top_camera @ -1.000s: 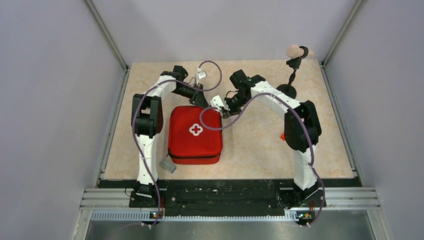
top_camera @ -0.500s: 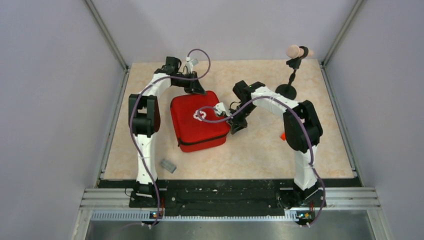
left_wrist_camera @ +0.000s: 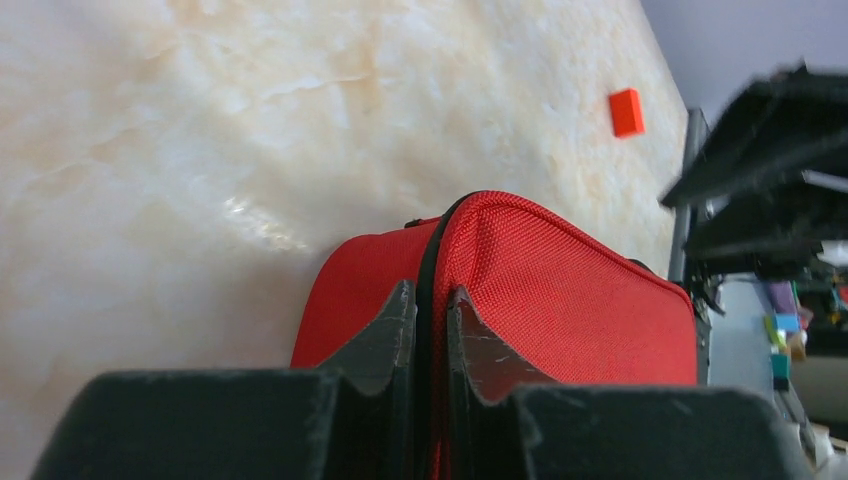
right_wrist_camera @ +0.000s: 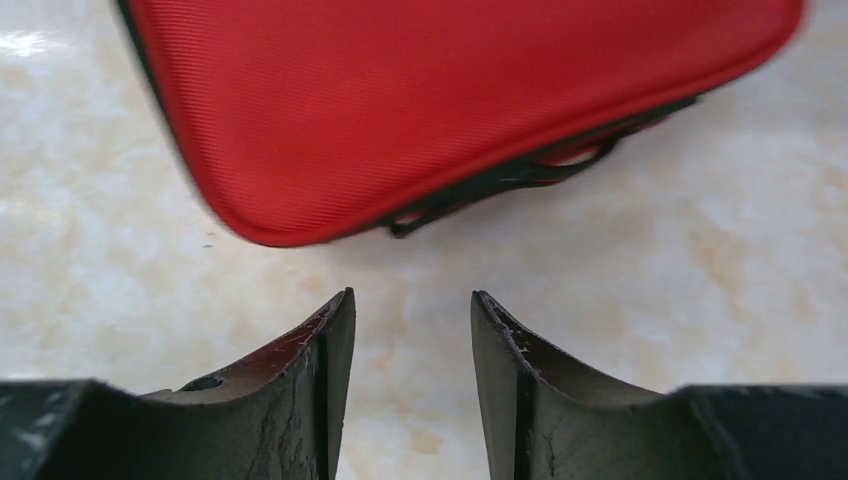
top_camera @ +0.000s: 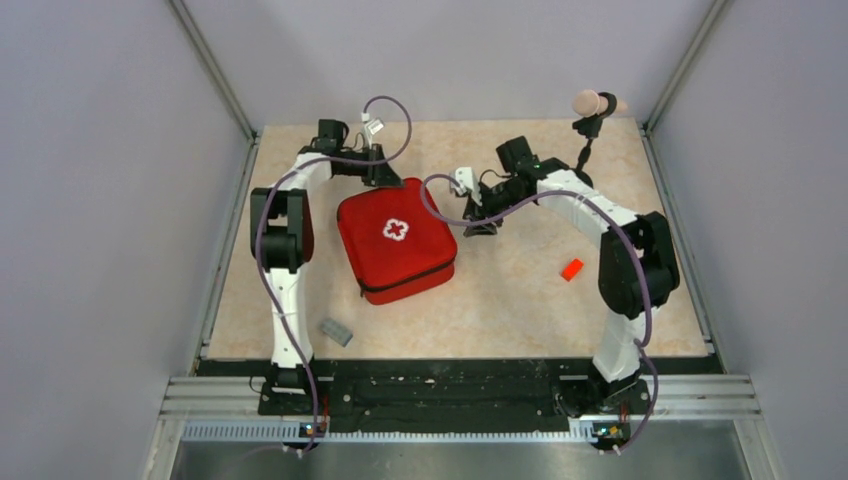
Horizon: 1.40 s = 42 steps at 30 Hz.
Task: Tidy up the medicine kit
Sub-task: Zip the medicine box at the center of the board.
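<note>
While our left gripper (left_wrist_camera: 432,296) is pinching the black zipper edging (left_wrist_camera: 430,245) at the far corner of the medicine kit (top_camera: 408,256), fingers pressed together on it, our right gripper (right_wrist_camera: 410,298) is hovering just right of the kit with fingers apart, gripping nothing. We are judging this pinch as thin. The soft woven red fabric may be slipping out, or the rounded pouch may be sliding and turning on the glossy marble-like table (top_camera: 520,290). The kit is lying lid up, left of centre.
</note>
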Motion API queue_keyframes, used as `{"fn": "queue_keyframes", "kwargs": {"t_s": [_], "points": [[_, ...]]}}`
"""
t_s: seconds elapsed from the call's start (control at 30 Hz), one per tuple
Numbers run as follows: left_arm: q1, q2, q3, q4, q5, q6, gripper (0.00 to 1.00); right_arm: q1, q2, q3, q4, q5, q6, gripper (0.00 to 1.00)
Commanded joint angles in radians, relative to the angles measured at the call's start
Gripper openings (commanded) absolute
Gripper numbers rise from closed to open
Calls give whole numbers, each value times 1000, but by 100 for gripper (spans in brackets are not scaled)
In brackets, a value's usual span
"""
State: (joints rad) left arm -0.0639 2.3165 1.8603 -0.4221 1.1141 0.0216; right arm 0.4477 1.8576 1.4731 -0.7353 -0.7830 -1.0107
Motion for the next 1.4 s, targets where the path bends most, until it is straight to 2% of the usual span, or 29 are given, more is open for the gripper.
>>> {"fn": "queue_keyframes", "kwargs": {"t_s": [0.0, 0.07, 0.17, 0.47, 0.6, 0.67, 0.73, 0.83, 0.87, 0.9, 1.2, 1.37], "points": [[-35, 5, 68, -106, 196, 176, 0, -37, -8, 29, 179, -59, -12, 47], [-49, 22, 105, -159, 212, 214, 0, -37, 33, 60, 163, -78, -45, 47], [-72, 31, 125, -156, 235, 208, 0, -31, 89, 109, 126, -136, -77, 50], [-110, 32, 129, -136, 247, 177, 0, 35, 170, 127, 80, -101, -172, 54], [-112, 32, 128, -132, 247, 167, 0, 43, 194, 131, 90, -116, -155, 54], [-115, 31, 127, -132, 250, 166, 0, 43, 202, 131, 131, -126, -112, 49], [-117, 29, 125, -132, 248, 166, 0, 43, 214, 145, 151, -142, -77, 39], [-117, 29, 125, -134, 243, 166, 0, 43, 226, 180, 146, -169, -29, 19], [-116, 27, 125, -137, 242, 167, 0, 42, 224, 188, 135, -175, -28, 7], [-114, 25, 125, -141, 241, 171, 0, 37, 217, 189, 124, -179, -26, 2], [-86, -6, 177, -284, 241, 289, 0, -31, 70, 46, 133, -206, -44, 0], [-79, -20, 189, -272, 195, 287, 0, -28, -10, -46, 164, -214, -57, 0]]}}
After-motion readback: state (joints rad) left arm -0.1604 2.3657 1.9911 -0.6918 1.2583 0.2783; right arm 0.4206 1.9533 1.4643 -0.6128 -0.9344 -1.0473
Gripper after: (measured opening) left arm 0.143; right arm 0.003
